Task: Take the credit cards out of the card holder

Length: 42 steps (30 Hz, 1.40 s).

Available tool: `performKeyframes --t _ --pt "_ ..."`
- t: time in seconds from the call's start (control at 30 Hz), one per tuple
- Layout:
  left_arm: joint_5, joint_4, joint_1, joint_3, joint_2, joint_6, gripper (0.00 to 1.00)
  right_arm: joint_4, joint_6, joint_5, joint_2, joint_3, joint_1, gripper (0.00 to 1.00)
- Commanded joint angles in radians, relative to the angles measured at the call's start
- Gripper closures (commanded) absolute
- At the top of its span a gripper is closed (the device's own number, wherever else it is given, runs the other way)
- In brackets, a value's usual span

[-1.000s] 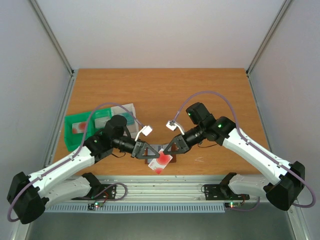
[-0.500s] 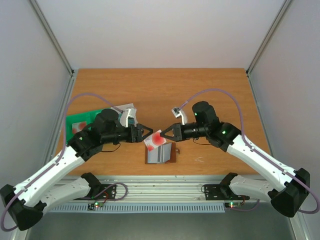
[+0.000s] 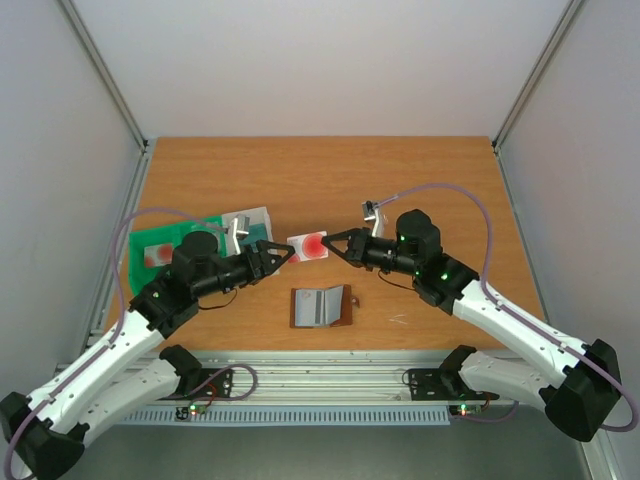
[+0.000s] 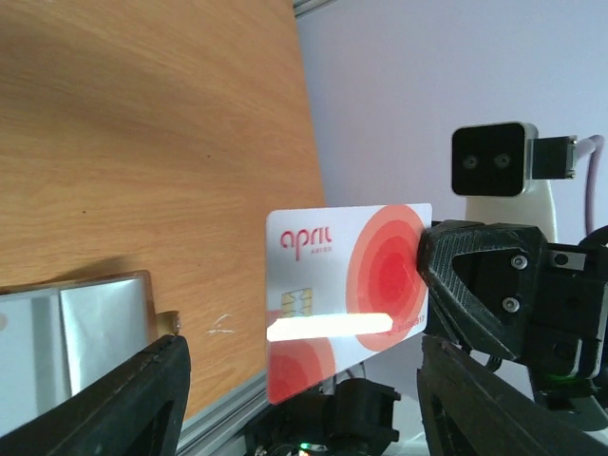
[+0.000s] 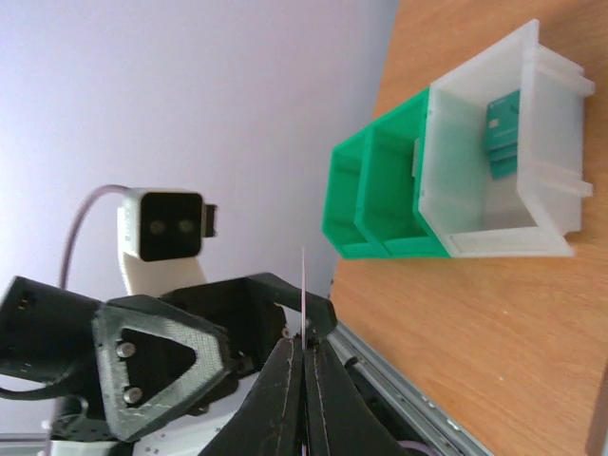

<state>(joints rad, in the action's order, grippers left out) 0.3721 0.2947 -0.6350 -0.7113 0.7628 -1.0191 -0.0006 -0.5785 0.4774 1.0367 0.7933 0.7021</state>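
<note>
A white credit card (image 3: 308, 246) with red circles hangs in the air above the table, and my right gripper (image 3: 334, 243) is shut on its right end. Seen from the right wrist, the card (image 5: 303, 285) is edge-on between that gripper's (image 5: 304, 350) pressed fingers. My left gripper (image 3: 287, 250) is open at the card's left end, and its wrist view shows the card face (image 4: 342, 285) ahead of the spread fingers (image 4: 123, 399). The brown card holder (image 3: 322, 306) lies open on the table below, grey pockets up. A teal-green card (image 5: 502, 128) lies in the tray's clear bin.
A green and clear compartment tray (image 3: 160, 252) stands at the left, behind my left arm. The metal rail (image 3: 320, 380) runs along the table's near edge. The card holder's snap tab (image 4: 169, 323) points to the right.
The white card has come up out of the card holder and moved away from it toward the back. My left gripper opened and let go, and the right one kept hold of the card.
</note>
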Motion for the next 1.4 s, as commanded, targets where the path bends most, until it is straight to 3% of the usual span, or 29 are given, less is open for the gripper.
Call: performKeyframes --t 0.0,0.17,0.2,0.4,0.53,0.7,0.87,0.93,0.97,1.2,1.37 --pt "0.019 -0.232 0.005 0.060 -0.013 -0.110 0.36 0.158 -0.110 -0.010 -0.003 -0.020 0.000 0.99" --pt "0.009 -0.218 0.005 0.045 0.003 -0.110 0.38 0.222 -0.151 0.000 0.006 -0.051 0.000 0.99" --pt "0.008 -0.215 0.005 0.045 0.004 -0.102 0.43 0.226 -0.152 0.002 0.008 -0.054 0.000 0.99" --pt "-0.011 -0.246 0.006 0.070 -0.015 -0.121 0.98 0.241 -0.164 0.009 0.018 -0.077 0.000 0.99" --pt "-0.040 -0.114 0.012 0.016 -0.018 -0.055 1.00 0.252 -0.173 0.021 0.018 -0.096 -0.001 0.90" --pt "-0.054 0.147 0.064 -0.118 0.023 0.154 1.00 0.273 -0.166 0.044 -0.005 -0.127 0.000 0.58" --pt "-0.021 0.290 0.151 -0.209 0.075 0.324 1.00 0.267 -0.164 0.069 -0.022 -0.161 0.000 0.31" --pt "0.000 0.342 0.194 -0.242 0.092 0.372 1.00 0.267 -0.167 0.084 -0.026 -0.170 -0.001 0.06" --pt "-0.006 0.384 0.219 -0.264 0.098 0.414 1.00 0.267 -0.169 0.088 -0.031 -0.175 0.000 0.02" --pt "-0.120 0.583 0.430 -0.360 0.101 0.592 1.00 0.237 -0.146 0.124 -0.081 -0.192 0.000 0.02" --pt "-0.084 0.640 0.611 -0.408 0.174 0.705 1.00 0.194 -0.127 0.141 -0.117 -0.192 0.000 0.02"
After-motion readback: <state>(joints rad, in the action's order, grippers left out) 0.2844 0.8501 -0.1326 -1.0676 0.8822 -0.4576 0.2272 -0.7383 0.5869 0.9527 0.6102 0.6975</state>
